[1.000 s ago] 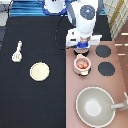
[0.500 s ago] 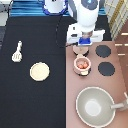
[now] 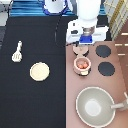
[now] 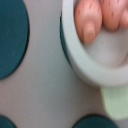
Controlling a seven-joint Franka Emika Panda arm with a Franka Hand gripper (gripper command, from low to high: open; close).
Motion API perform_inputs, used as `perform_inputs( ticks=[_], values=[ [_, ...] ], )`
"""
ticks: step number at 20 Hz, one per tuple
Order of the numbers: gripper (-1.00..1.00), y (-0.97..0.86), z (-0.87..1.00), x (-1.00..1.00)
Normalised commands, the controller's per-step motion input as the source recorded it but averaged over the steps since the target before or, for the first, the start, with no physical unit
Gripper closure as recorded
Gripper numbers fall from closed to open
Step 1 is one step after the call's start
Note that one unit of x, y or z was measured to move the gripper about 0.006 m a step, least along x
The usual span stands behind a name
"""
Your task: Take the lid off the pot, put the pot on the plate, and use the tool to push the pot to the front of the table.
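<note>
Pot [image 3: 82,65] uncovered on stove, food showing | lid [image 3: 81,50] partly hidden under gripper [image 3: 86,44] | jaws open above lid | plate [image 3: 39,71], tool [image 3: 17,51] on black surface [image 3: 30,100]

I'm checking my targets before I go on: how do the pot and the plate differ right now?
The pot sits on the brown stove; the plate lies on the black table, toward the exterior view's left. The pot is deep, with reddish contents showing; the plate is flat and bare. The pot is pinkish-tan, the plate cream and wider. Both are round. The gripper hangs over the lid, just above the pot in that view.
</note>
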Motion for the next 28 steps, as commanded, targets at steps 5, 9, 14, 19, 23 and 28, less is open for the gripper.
perform_inputs(
  ticks=[5, 9, 14, 19, 23, 28],
  values=[
    [-1.0, -0.31, 0.17, 0.8],
    [-1.0, -0.58, -0.13, 0.73],
    [-1.0, -0.42, -0.55, 0.38],
    [-1.0, -0.07, -0.59, 0.23],
    [-1.0, 0.2, -0.55, -0.07],
    [1.0, 0.15, -0.02, 0.23]
  ],
)
